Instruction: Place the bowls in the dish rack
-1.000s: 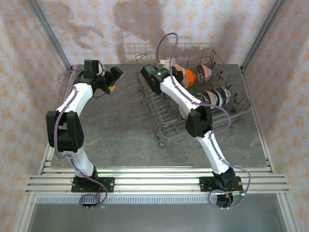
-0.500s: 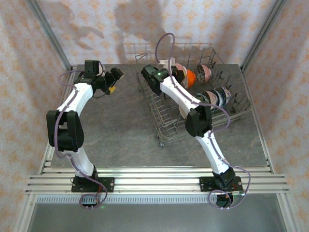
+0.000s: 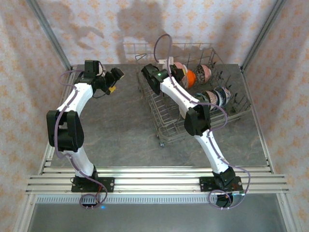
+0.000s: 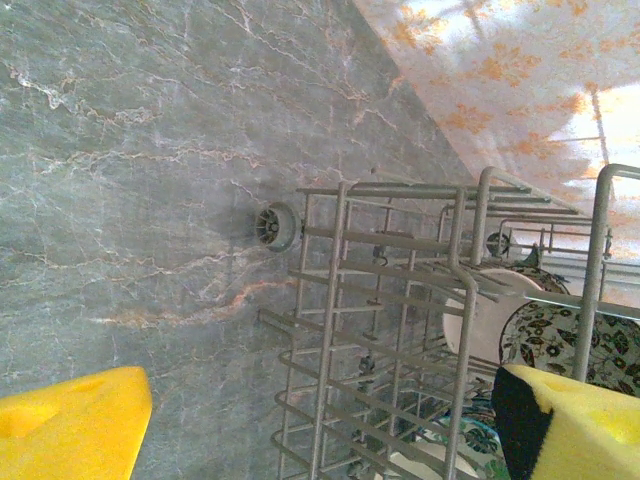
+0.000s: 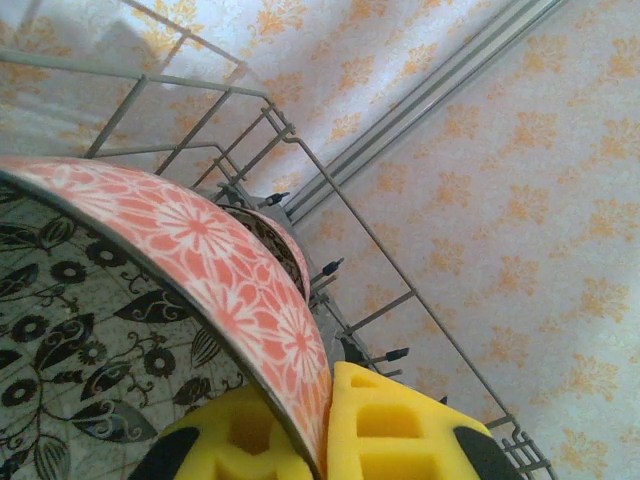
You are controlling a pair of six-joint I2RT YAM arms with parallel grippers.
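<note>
Between the right gripper's (image 5: 322,445) pads (image 5: 395,420) sits a bowl's (image 5: 225,260) rim.

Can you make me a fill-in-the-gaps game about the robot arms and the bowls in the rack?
1. The right gripper is ____ on the rim of the flowery bowl.
2. The left gripper hangs open over the table and holds ____.
3. The plain bright bowl standing in the dish rack is coloured ____.

Missing words: shut; nothing; orange.
</note>
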